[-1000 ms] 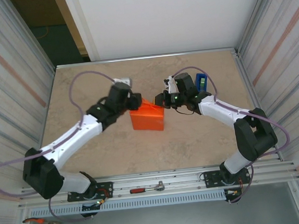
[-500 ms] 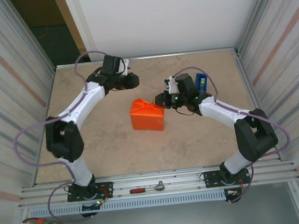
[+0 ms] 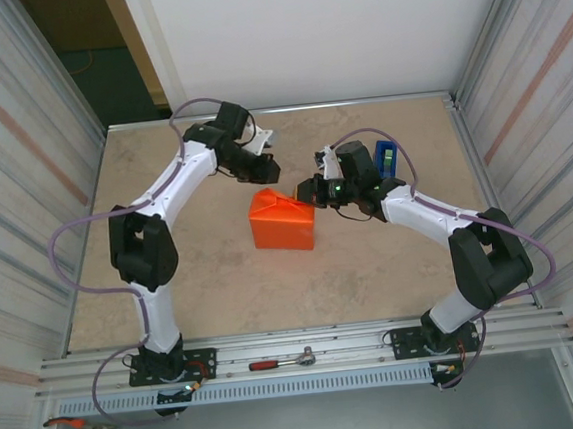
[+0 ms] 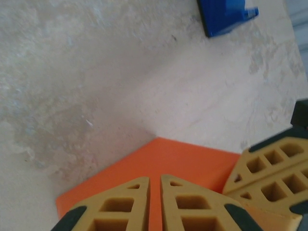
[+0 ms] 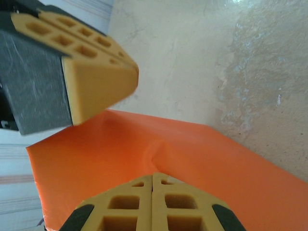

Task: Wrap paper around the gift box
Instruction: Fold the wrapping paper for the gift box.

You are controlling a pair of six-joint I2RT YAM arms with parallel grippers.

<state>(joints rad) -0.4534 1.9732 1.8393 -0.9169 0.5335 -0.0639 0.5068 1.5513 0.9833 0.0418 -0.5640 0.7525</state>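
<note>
The gift box point(image 3: 283, 225) sits near the middle of the table point(image 3: 202, 282), covered in orange paper point(image 5: 144, 144).

The left arm rises from its base, bends sharply at the elbow and runs up toward 12 o'clock. It then hooks back, so the left gripper point(image 3: 268, 169) points down at the box's corner from 11 o'clock. Its jaws are drawn almost together, with only a thin slit between them. No paper is nipped there.

The right arm folds at 4 o'clock, and its forearm stretches toward the box. The right gripper point(image 3: 308, 191) is clenched tight at the box's 1 o'clock corner, its tips by a crease in the paper.

A blue tape dispenser point(image 3: 386, 156) stands at 2 o'clock, behind the right wrist.
</note>
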